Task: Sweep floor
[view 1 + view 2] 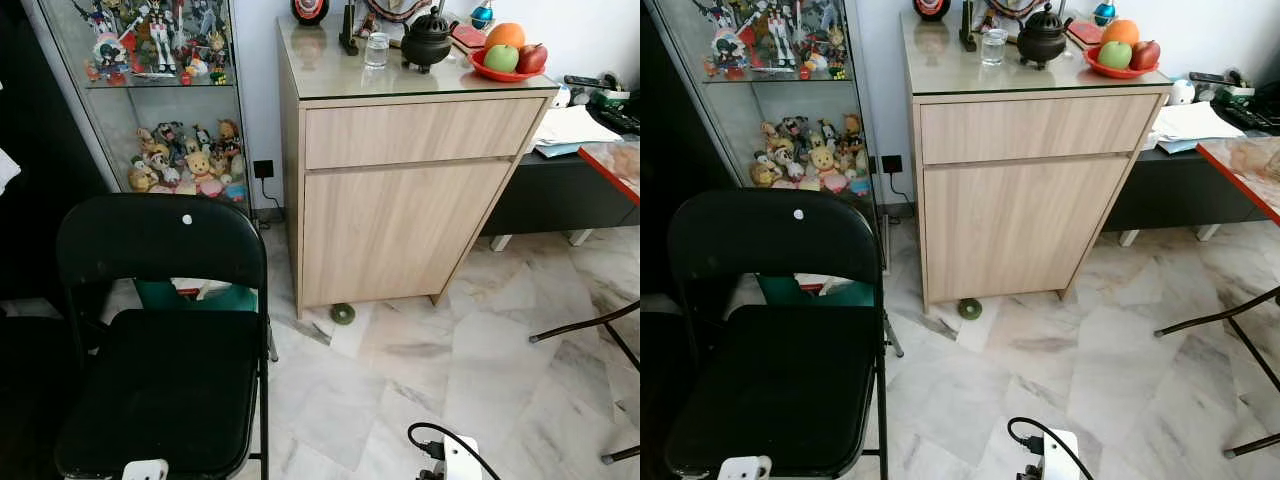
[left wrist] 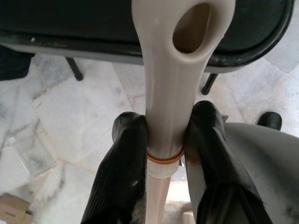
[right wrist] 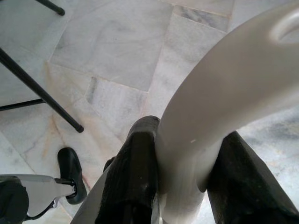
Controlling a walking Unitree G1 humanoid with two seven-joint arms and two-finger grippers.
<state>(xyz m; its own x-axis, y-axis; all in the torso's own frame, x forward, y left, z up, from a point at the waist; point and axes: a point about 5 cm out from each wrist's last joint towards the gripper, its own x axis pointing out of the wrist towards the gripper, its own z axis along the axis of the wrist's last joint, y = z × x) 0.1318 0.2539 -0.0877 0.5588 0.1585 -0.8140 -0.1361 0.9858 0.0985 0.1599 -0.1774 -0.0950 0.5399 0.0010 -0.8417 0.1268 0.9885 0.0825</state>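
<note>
In the left wrist view my left gripper (image 2: 168, 128) is shut on a cream plastic broom handle (image 2: 180, 60) with a hanging hole at its end and an orange band just below the fingers. Over in the right wrist view, my right gripper (image 3: 187, 144) is shut on a thick curved cream handle (image 3: 233, 79). Both hang over the pale marble floor (image 1: 400, 390). A small green disc (image 1: 343, 314) lies on the floor at the foot of the wooden cabinet (image 1: 400, 220).
A black folding chair (image 1: 160, 290) stands close at the left. Behind it is a glass display case (image 1: 160, 110) of figurines. A low dark bench (image 1: 560, 190), a red-edged table (image 1: 612, 168) and thin black chair legs (image 1: 585, 325) bound the right side.
</note>
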